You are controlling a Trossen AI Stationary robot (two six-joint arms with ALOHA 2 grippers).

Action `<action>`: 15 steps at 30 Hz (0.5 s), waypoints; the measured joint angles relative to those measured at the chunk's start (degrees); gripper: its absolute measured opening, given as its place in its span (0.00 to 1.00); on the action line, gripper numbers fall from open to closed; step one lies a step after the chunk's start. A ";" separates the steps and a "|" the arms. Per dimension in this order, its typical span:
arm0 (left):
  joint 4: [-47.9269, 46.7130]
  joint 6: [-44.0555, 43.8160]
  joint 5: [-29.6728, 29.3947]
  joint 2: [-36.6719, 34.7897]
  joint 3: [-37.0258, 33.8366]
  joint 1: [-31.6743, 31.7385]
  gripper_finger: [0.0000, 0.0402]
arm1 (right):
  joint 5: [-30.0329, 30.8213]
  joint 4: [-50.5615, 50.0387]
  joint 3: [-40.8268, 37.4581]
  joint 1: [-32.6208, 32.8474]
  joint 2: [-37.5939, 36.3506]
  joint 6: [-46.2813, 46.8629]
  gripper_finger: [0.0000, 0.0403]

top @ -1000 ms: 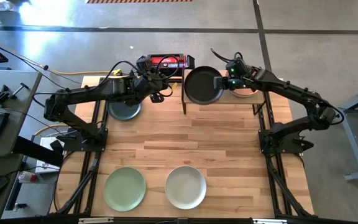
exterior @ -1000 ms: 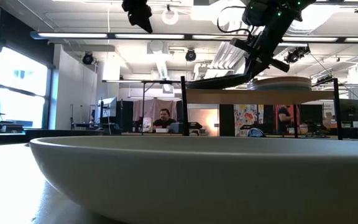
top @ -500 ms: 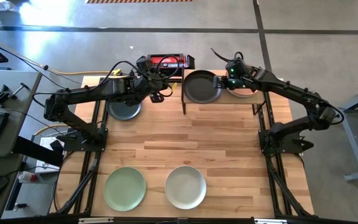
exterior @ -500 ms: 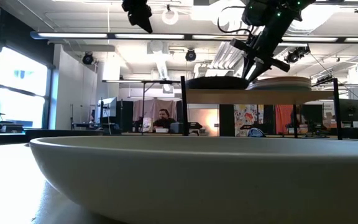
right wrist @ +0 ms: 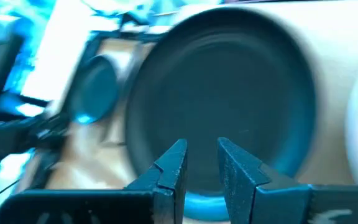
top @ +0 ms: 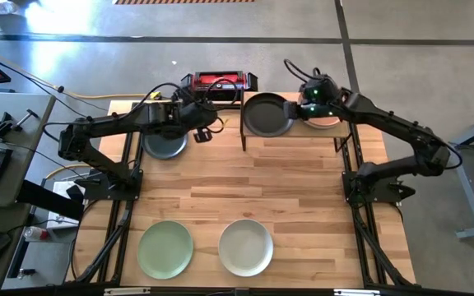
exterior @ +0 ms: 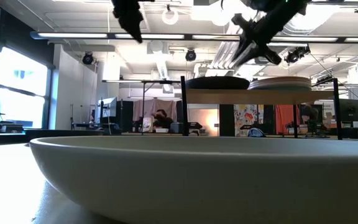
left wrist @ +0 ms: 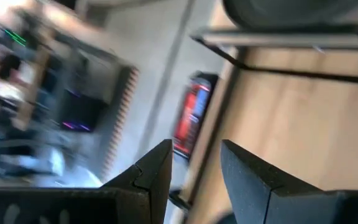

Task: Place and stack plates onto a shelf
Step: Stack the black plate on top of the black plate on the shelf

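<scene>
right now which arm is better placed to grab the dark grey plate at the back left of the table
Left. Its pincer hangs empty right beside the dark grey round plate on the wooden table. The right pincer is across the table, over the light-wood shelf by the black round plate just set there.

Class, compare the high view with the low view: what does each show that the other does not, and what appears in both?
Only the high view shows the green plate, the grey-blue plate, the red box and both whole arms.

Only the low view shows the room behind and that the shelf stands raised on posts.

Both show the black plate on the shelf, the off-white plate and the right end effector above the shelf.
</scene>
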 joint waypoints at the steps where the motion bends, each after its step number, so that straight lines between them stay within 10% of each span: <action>1: -1.90 -2.49 1.82 0.00 0.00 0.47 0.32 | -1.10 0.64 0.00 0.76 -0.46 -0.01 0.18; 15: -17.46 -31.80 19.55 1.20 -3.43 6.77 0.32 | -1.74 3.43 0.00 9.80 -1.77 1.31 0.18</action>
